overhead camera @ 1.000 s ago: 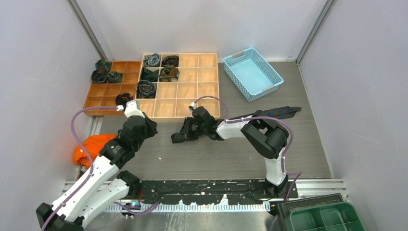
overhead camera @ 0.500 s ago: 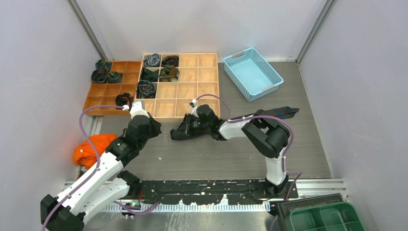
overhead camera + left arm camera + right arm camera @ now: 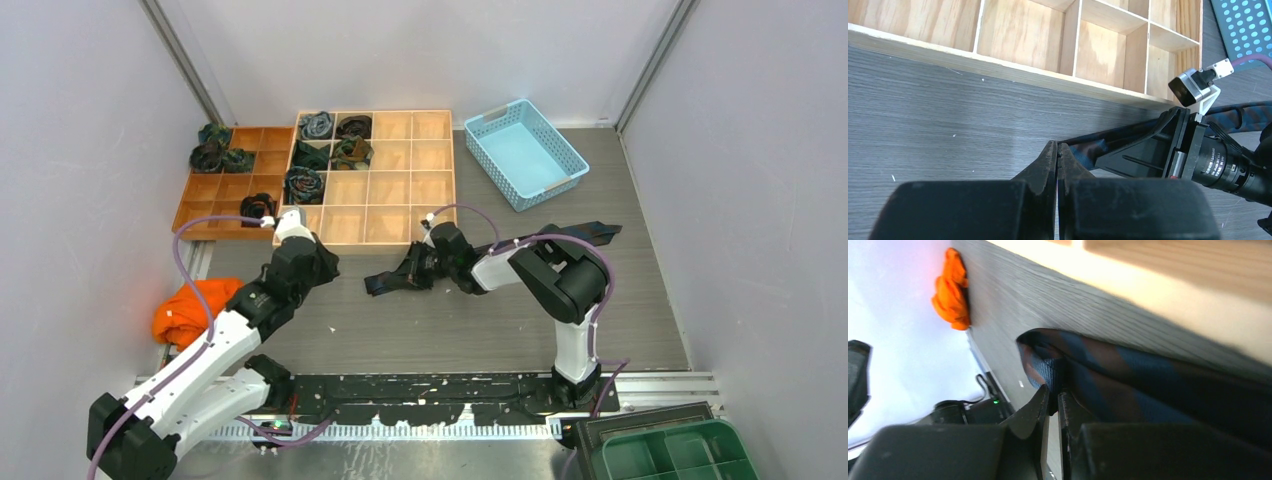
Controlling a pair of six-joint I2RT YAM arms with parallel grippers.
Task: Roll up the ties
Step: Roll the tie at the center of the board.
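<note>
Top external view: a grey table (image 3: 430, 330) with two robot arms bolted at its near edge. A pale wooden grid tray (image 3: 452, 170) sits along the far edge, toward the left corner, with a darker tray (image 3: 215, 190) beside it at the left edge. Several rolled ties (image 3: 304, 185) already fill compartments in both. A blue basket (image 3: 500, 112) stands near the far right corner, and an orange cloth (image 3: 190, 305) lies at the left edge.

One unrolled tie (image 3: 592, 231), navy with brownish stripes, lies flat across the middle of the table, running from the centre toward the right edge.

The right gripper (image 3: 392, 280) has its fingers closed to a narrow slit, pinching the tie's folded near end (image 3: 1048, 365). Over the last second it has drawn back toward the right edge, dragging that end with it.

The left gripper (image 3: 322, 266) has barely moved and stays by the near edge of the pale tray, while a coil rests in a near compartment of the darker tray. Its fingers (image 3: 1048, 155) are pressed together and hold nothing, with the tips just short of the tie's end.

This suggests one tie has been stowed and the next roll is just beginning, with no coil formed yet.
</note>
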